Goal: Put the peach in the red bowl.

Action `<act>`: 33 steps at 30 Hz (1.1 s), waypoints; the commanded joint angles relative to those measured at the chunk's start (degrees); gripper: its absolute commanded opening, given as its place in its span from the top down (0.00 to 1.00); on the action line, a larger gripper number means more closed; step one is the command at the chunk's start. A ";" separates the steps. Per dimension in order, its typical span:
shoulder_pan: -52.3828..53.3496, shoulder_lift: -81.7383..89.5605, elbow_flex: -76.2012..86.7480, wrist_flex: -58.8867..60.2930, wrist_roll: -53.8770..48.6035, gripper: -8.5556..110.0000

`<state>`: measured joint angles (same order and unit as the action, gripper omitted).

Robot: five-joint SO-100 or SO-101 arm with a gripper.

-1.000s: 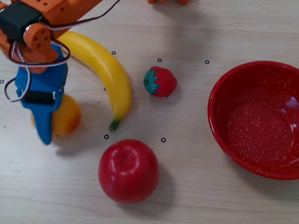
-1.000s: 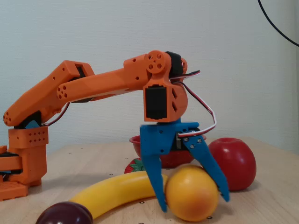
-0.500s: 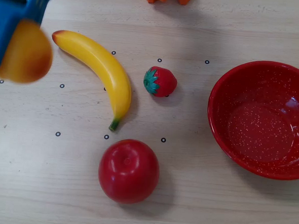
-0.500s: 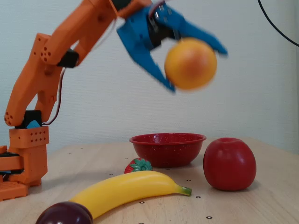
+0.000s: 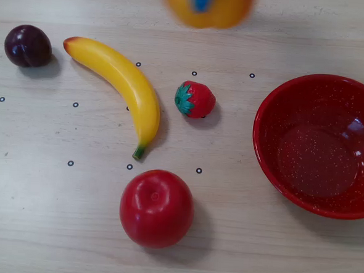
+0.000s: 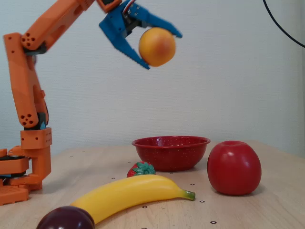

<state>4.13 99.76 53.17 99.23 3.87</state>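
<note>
My blue gripper (image 6: 159, 47) is shut on the peach (image 6: 157, 46), a round yellow-orange fruit with a reddish blush, and holds it high above the table. In the overhead view the peach (image 5: 230, 8) shows blurred at the top edge with a blue finger across it. The red bowl (image 5: 320, 145) with white speckles stands empty at the right of the overhead view; in the fixed view it (image 6: 170, 151) sits far below the peach at the table's middle back.
A banana (image 5: 126, 87), a strawberry (image 5: 195, 99), a red apple (image 5: 156, 208) and a dark plum (image 5: 27, 45) lie on the wooden table left of the bowl. The orange arm base (image 6: 26, 157) stands at the left of the fixed view.
</note>
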 commanded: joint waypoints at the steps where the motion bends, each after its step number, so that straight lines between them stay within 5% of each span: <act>1: 5.01 8.35 4.22 -5.36 -2.20 0.93; 15: 22.41 10.55 31.03 -23.82 -1.85 0.93; 33: 28.12 -28.65 5.01 -23.38 -2.55 0.89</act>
<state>32.17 68.38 64.51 74.62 1.49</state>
